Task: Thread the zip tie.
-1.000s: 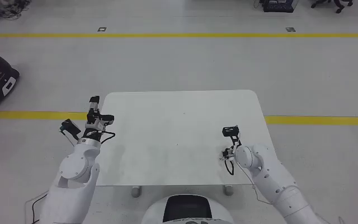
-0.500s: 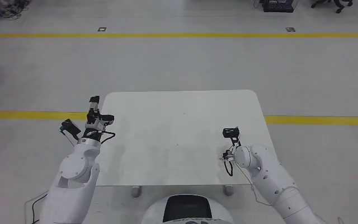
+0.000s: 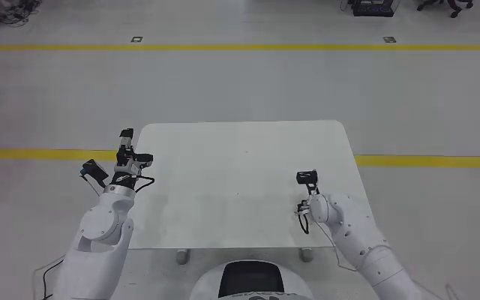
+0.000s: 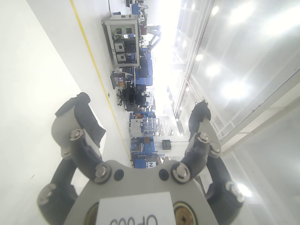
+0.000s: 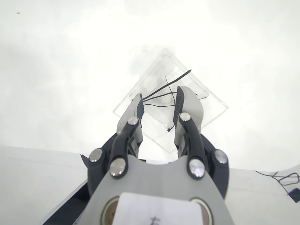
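Ceiling lamps (image 4: 241, 12) flare hard in my left wrist view, haze veiling my left gripper (image 4: 140, 101), table (image 5: 58, 47) blown near-white under my right wrist w/ faint shadows, edges bent fisheye-style.

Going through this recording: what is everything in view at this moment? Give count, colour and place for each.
Table: one, white, in front of the robot.
Clear tray: one, transparent, on the table's right half.
Zip ties: several, black, lying crossed in the tray; exact count unclear.
Floor lines: two, yellow, one beyond the table, one level with its far part.
Cable: one, black, on the floor beside the table.
Left gripper: one, grey and black, fingers open, beside the table's left edge, pointing into the room.
Right gripper: one, grey and black, fingers partly closed, above the tray.
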You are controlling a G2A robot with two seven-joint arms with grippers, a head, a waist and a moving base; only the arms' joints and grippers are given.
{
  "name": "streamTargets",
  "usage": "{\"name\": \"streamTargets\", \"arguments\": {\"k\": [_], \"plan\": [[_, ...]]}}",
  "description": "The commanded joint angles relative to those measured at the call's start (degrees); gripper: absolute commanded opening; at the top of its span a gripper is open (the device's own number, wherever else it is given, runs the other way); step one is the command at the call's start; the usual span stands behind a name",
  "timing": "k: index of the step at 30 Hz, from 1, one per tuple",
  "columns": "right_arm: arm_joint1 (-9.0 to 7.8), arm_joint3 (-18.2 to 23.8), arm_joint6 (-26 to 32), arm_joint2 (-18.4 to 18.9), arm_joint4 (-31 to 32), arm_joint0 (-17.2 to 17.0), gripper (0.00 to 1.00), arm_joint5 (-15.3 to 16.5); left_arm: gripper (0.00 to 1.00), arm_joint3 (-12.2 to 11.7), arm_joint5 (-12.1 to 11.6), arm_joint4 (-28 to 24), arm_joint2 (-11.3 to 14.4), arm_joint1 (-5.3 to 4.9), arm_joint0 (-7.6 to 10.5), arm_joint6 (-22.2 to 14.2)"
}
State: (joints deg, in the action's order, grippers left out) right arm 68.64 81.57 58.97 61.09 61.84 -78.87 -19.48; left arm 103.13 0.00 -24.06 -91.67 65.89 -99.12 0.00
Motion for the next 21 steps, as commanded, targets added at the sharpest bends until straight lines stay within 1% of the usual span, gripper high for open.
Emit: {"name": "streamTargets", "arguments": {"k": [1,6,17,20,21], "plan": [[0.33,-0.3,-0.1,0.1,0.6,0.0,0.31,0.0,1.00,0.0,0.0,0.0,0.0,0.00,0.00,0.0],[1.34,-1.0,0.0,0.3,1.7,0.2,0.28,0.0,1.00,0.0,0.0,0.0,0.0,0.00,0.00,0.0],[3.02,-3.4,-0.3,1.0,2.9,0.8,0.27,0.0,1.00,0.0,0.0,0.0,0.0,0.00,0.00,0.0],[3.39,-3.9,-0.2,1.1,3.1,1.0,0.23,0.0,1.00,0.0,0.0,0.0,0.0,0.00,0.00,0.0],[3.49,-4.0,-0.2,1.2,3.1,1.0,0.20,0.0,1.00,0.0,0.0,0.0,0.0,0.00,0.00,0.0]]}}
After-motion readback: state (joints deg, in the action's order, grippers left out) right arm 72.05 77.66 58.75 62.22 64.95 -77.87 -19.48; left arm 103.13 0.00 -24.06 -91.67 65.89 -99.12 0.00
